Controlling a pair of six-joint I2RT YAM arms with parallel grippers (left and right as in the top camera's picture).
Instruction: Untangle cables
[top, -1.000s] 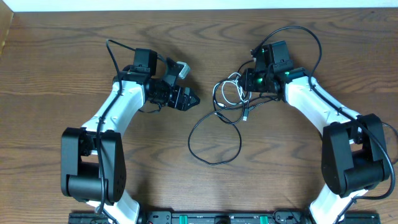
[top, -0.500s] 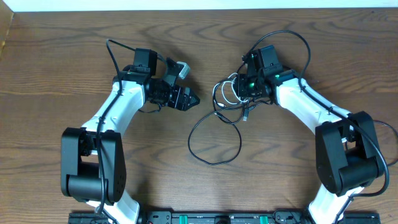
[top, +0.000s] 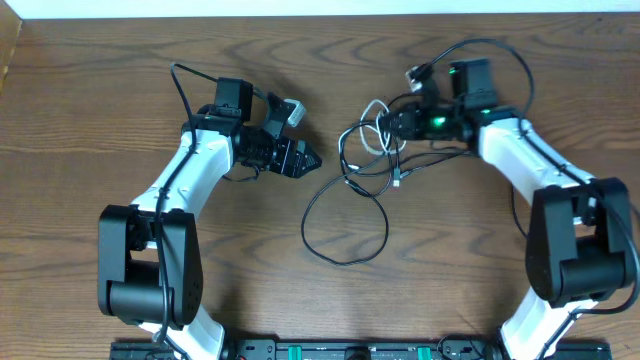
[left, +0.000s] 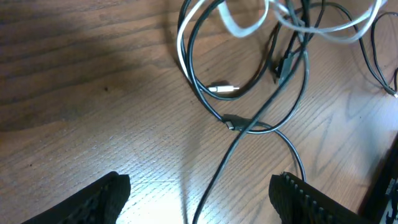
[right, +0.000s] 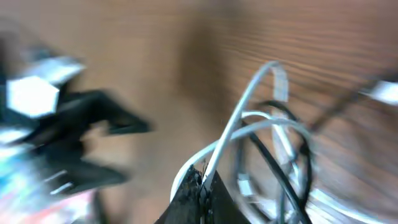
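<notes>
The cables lie tangled in the middle of the table. The long black cord (top: 346, 262) runs from the knot into a wide loop towards the front. The white cord (top: 373, 109) is coiled through the knot. My right gripper (top: 393, 124) is shut on a strand of the white cord (right: 249, 99), which rises in a loose loop from its closed tips (right: 202, 180) with the black cord (right: 273, 165) behind it. My left gripper (top: 308, 158) stands open just left of the tangle, holding nothing. In its wrist view a black strand (left: 249, 127) runs between its fingers (left: 106, 196) and a white plug (left: 224, 90) lies beyond.
Thicker black wires (top: 505, 62) arch from the right arm near the back edge, and another (top: 180, 85) from the left arm. A white wall strip borders the table's far edge (top: 300, 8). Bare wood surrounds the tangle.
The right gripper has shut on the white cord and lifted, pulling the white loop up and stretching the knot. The left arm has not moved.
</notes>
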